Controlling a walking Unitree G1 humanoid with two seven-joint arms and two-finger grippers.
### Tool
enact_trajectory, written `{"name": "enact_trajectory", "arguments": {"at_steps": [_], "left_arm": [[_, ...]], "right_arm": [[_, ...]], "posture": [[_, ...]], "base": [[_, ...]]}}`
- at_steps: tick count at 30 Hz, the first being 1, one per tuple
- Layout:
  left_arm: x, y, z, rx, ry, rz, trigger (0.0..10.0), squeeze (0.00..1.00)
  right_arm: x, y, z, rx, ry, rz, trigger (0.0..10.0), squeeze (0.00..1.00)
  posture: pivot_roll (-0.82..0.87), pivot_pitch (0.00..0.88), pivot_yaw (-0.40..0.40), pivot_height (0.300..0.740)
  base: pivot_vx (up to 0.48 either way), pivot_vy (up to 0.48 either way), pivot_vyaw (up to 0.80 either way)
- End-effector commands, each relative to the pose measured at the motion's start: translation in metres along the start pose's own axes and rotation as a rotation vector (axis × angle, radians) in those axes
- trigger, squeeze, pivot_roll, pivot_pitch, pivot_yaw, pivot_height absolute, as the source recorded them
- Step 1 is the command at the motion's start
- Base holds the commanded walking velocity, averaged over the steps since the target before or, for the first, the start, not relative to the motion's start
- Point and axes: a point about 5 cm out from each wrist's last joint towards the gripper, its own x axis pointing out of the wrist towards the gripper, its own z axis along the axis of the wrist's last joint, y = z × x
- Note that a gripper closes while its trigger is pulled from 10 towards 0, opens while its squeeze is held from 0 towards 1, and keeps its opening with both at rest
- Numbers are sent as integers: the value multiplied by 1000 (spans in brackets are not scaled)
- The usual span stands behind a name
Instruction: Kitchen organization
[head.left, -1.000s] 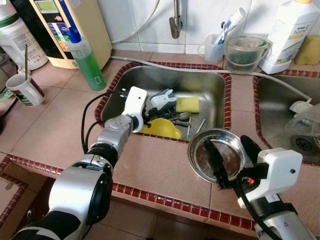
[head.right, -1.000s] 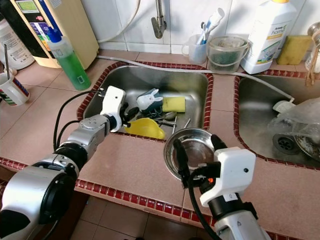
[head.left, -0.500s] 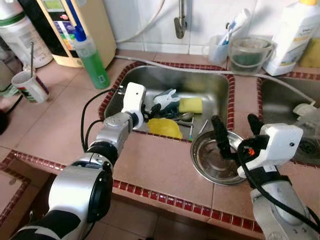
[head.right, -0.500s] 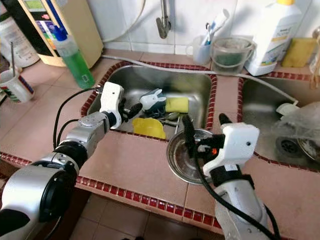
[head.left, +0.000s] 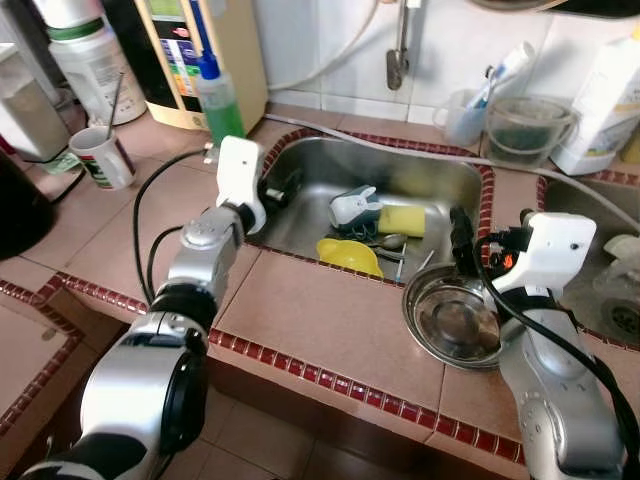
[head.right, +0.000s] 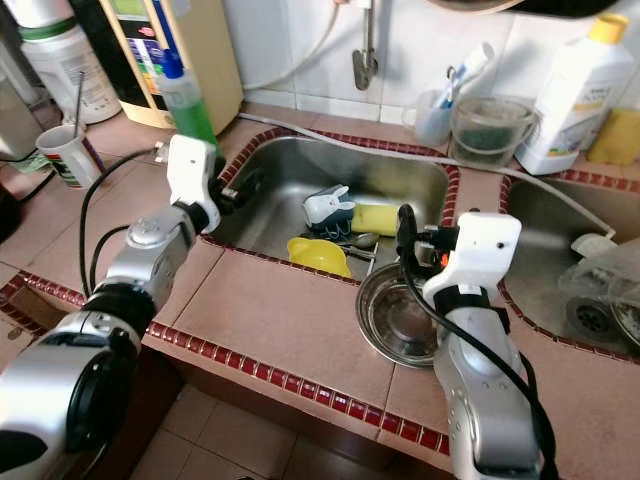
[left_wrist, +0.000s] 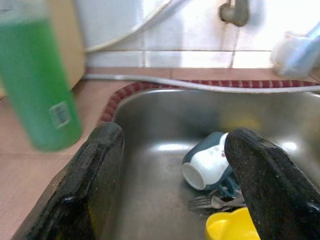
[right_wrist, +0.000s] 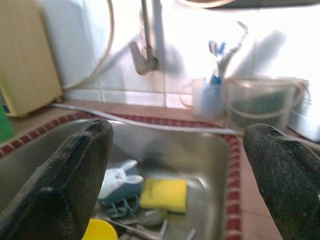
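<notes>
— Steel bowl (head.left: 456, 322): where is it?
— On the tiled counter (head.left: 330, 325), at the front right corner of the sink (head.left: 310, 185), its rim just overhanging the basin edge.
— Is the right gripper (right_wrist: 180, 165) holding it?
— No. It hangs above the bowl's far rim, black fingers (right_wrist: 75, 175) spread wide, nothing between them.
— The left gripper (left_wrist: 175, 175)?
— At the sink's left rim, by the green bottle (head.left: 221, 98), also wide apart and empty.
— What's in the sink?
— A white-and-blue cup (head.left: 353, 207) on its side, a yellow sponge (head.left: 402, 219) just beside it, a yellow bowl (head.left: 349, 255) and cutlery (head.left: 388, 245) at the front.
</notes>
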Motion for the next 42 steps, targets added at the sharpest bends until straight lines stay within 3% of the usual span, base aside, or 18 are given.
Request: {"name": "enact_trajectory", "arguments": {"at_steps": [1, 8, 9, 13, 17, 21, 25, 28, 31, 32, 42], "left_arm": [[-2, 5, 7, -11, -47, 25, 10000, 0], [-20, -3, -2, -20, -111, 31, 10000, 0], [-29, -7, -7, -35, -133, 30, 10000, 0], [-47, -12, -9, -42, -174, 52, 10000, 0], [-56, -13, -8, -21, -205, 60, 10000, 0], [-68, -12, -11, -57, -220, 88, 10000, 0], [-74, -11, -18, -78, -188, 114, 10000, 0], [-79, -12, -18, -22, -200, 101, 10000, 0], [-83, -12, -16, -27, -227, 94, 10000, 0], [-84, -13, -19, 12, -209, 88, 10000, 0], [-87, -20, -27, 75, -185, 78, 10000, 0]], "right_arm": [[3, 4, -2, 15, -6, 15, 10000, 0], [6, 13, -7, 40, -10, 57, 10000, 0], [4, 16, -12, -59, -30, 54, 10000, 0], [-2, 20, -20, 4, -42, 69, 10000, 0], [-5, 22, -24, 15, -56, 72, 10000, 0], [-9, 22, -28, 14, -81, 58, 10000, 0], [-11, 22, -34, 0, -95, 64, 10000, 0], [-12, 22, -36, -12, -100, 73, 10000, 0], [-12, 20, -39, -12, -101, 71, 10000, 0], [-12, 20, -42, -14, -97, 70, 10000, 0], [-10, 24, -50, -19, -81, 99, 10000, 0]], "posture": [[-90, 0, 73, 740], [-80, 0, 59, 740], [-77, 0, 54, 740], [-69, 0, 51, 740], [-70, 0, 57, 740], [-68, 0, 60, 740], [-63, 0, 60, 740], [-58, 0, 56, 740], [-51, 0, 49, 740], [-42, 0, 40, 740], [-21, 0, 16, 740]], "base": [[0, 0, 0], [0, 0, 0], [0, 0, 0], [0, 0, 0], [0, 0, 0], [0, 0, 0], [0, 0, 0], [0, 0, 0], [0, 0, 0], [0, 0, 0], [0, 0, 0]]}}
